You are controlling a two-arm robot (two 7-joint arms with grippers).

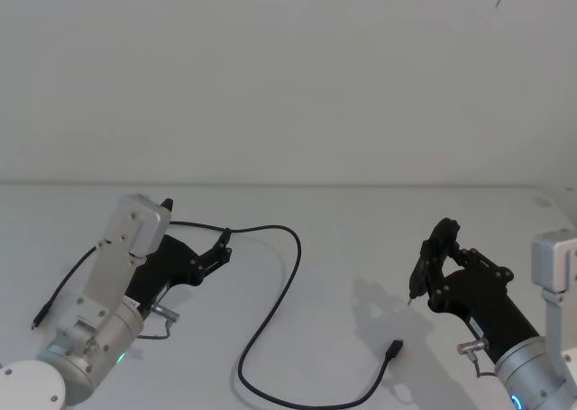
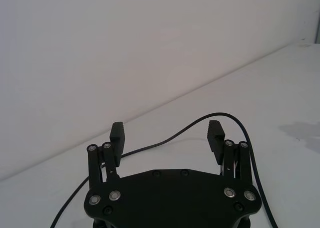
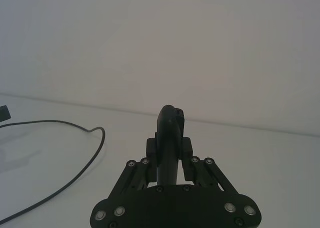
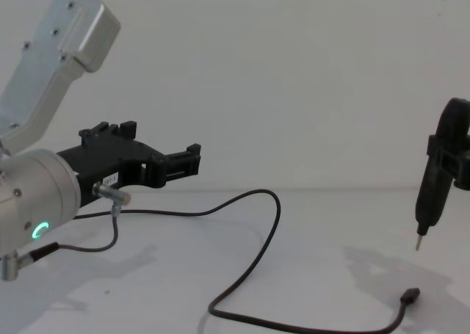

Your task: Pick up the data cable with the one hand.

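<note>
The data cable (image 1: 293,275) lies on the white table in a long loop, and its small black plug (image 1: 395,348) rests near the front right. My left gripper (image 1: 221,245) is open and hovers just above the cable's far stretch. In the left wrist view the cable (image 2: 200,124) runs across the table beyond the gap of the gripper (image 2: 166,134). From the chest, the left gripper (image 4: 192,159) is clearly above the cable (image 4: 273,202) and apart from it. My right gripper (image 1: 442,243) is shut on a slim black tool (image 1: 420,268) with a metal pin tip pointing down.
A short grey wire with a silver plug (image 4: 111,194) hangs at my left wrist. The tool's pin tip (image 4: 418,244) hangs above the table behind the cable's plug (image 4: 410,296). A plain white wall backs the table (image 1: 361,212).
</note>
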